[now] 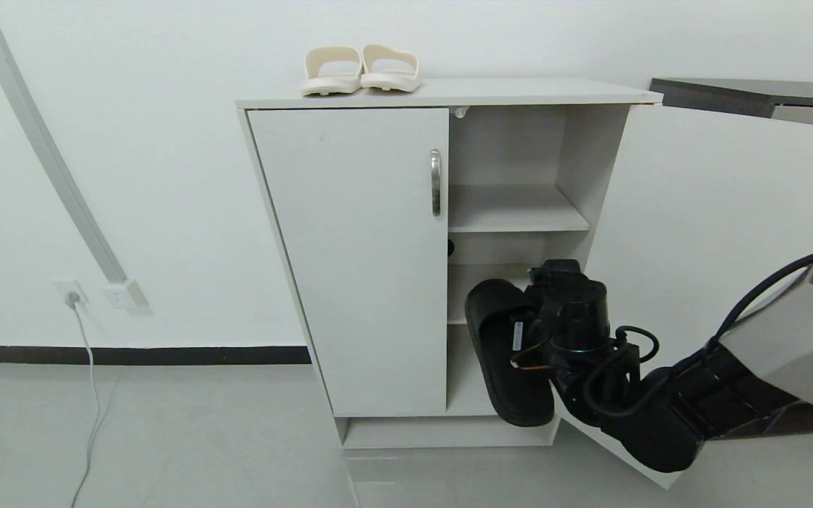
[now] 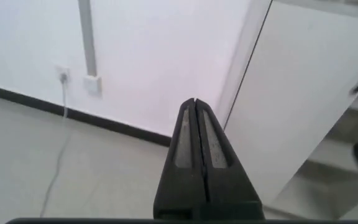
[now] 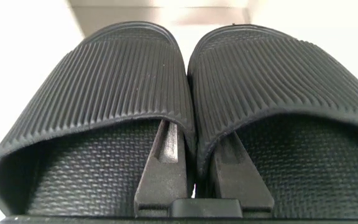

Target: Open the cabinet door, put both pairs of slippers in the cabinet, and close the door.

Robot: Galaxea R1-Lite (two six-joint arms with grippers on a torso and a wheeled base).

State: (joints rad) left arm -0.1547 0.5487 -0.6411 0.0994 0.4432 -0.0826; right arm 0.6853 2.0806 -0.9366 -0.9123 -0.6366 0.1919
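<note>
Right claw (image 3: 197,180) pinches the black slippers (image 1: 509,353) by their two inner walls, a finger inside each; soft, light, grippy rubber, likely to flex. Ahead gapes the cabinet (image 1: 519,90); shelf (image 1: 512,208) above, closed door (image 1: 350,261) leftward, open door (image 1: 717,212) rightward. Left claw (image 2: 195,149) pressed together; cream slippers (image 1: 360,69) high above.

Black slippers (image 1: 498,367): straps finely ribbed, footbeds diamond-textured. Cream slippers (image 1: 360,69): plain. Cabinet (image 1: 350,261): white, fitted with silver handle (image 1: 435,182). Floor (image 1: 166,437): pale grey. Skirting (image 1: 131,354): black.
</note>
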